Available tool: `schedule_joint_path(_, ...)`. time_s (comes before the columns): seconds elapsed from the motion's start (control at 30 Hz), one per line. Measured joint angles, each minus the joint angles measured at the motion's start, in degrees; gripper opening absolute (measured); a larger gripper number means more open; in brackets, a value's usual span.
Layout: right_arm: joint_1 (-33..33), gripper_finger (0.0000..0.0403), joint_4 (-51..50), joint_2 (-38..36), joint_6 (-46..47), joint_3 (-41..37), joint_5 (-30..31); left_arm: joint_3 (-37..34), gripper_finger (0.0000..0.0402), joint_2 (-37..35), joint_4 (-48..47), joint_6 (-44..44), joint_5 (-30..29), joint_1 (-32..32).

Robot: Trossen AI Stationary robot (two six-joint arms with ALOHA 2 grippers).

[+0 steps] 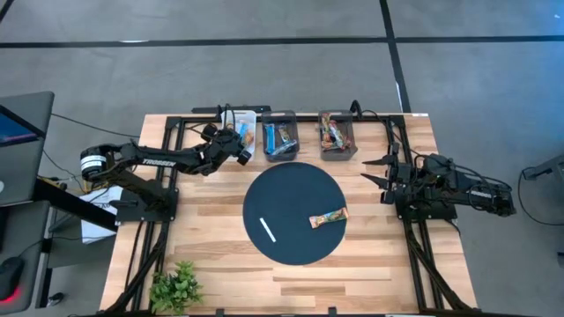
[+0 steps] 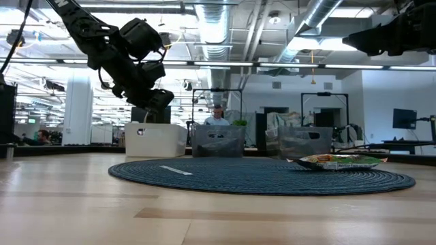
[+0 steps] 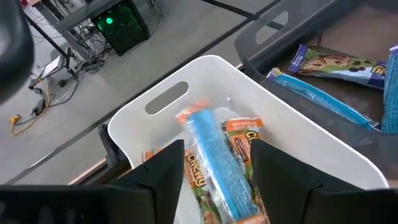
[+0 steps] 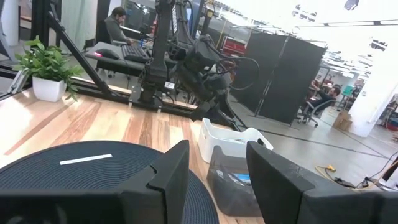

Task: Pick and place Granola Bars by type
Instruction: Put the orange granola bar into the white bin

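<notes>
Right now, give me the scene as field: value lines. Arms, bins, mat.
left gripper: open above the white bin, a blue-wrapped granola bar below its fingers, lying in the bin on orange-wrapped bars
right gripper: open, empty, waiting at the table's right edge
middle bin: blue-wrapped bars inside
right bin: reddish multicoloured bars inside
round dark mat: one multicoloured granola bar, one white stick

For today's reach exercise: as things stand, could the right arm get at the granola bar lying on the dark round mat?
Probably yes. The granola bar lies alone on the mat's right side, nothing over it; the right gripper, open, waits nearby at the table's right edge.
</notes>
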Motion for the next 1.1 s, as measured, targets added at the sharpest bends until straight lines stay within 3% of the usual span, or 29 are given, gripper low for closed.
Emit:
schedule_joint_path(0.2,0.0,0.0154,-0.21,0.0,0.26,0.0,-0.02,0.02,0.0192,0.0,0.35,1.49,0.0,-0.2)
schedule_joint_path(0.43,0.0,0.0154,-1.86,0.79,2.54,0.0,-1.74,0.02,0.0192,0.0,7.42,11.17,2.85,-5.44)
schedule_joint_path(0.67,0.09,0.0154,7.93,7.23,2.6,-3.4,-11.14,0.05,0.0193,0.0,13.3,21.53,10.72,-13.09)
schedule_joint_path(0.9,1.3,0.0154,11.86,17.24,9.38,-3.48,-12.66,0.05,0.0193,0.0,12.13,27.08,21.92,-15.61)
schedule_joint_path(1.1,6.68,0.0154,18.54,29.09,13.48,-3.48,-12.7,0.05,0.0193,0.0,10.62,30.43,30.03,-15.61)
